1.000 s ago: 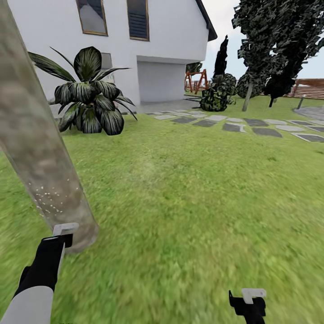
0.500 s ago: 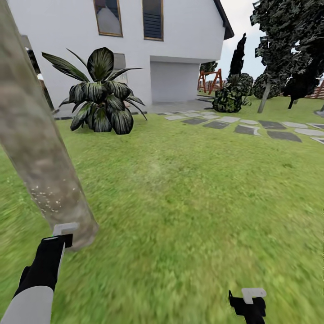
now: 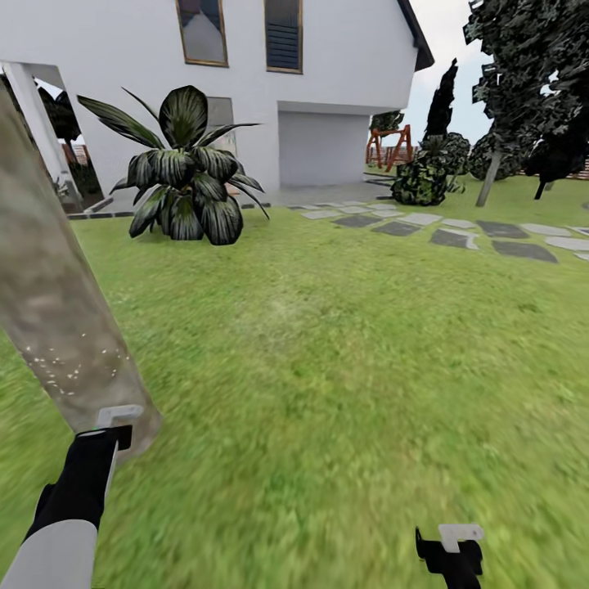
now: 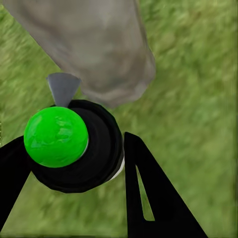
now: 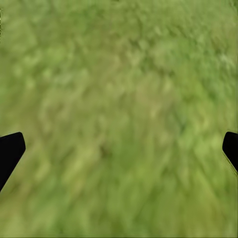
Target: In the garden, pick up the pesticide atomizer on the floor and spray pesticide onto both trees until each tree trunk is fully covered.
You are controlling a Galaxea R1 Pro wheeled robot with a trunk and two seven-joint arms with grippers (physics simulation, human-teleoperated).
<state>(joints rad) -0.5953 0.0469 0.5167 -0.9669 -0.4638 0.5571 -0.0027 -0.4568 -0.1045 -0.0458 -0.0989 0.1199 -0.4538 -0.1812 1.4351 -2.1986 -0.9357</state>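
The left gripper [image 4: 74, 163] is clamped on the atomizer [image 4: 67, 146], nozzle aimed at the speckled trunk [image 3: 61, 327] at ten o'clock for spraying, while the right gripper [image 5: 119, 148] hangs wide apart, empty, over grass [image 3: 343, 368].

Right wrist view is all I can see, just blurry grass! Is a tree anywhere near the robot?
Observer: Yes, a thick pale tree trunk leans beside the left arm.
Operator: Is the spray bottle in a hand?
Observer: The left gripper is shut on the atomizer, which has a green ball on top.
Operator: Any spray on the tree?
Observer: A patch of white specks dots the bark low down.
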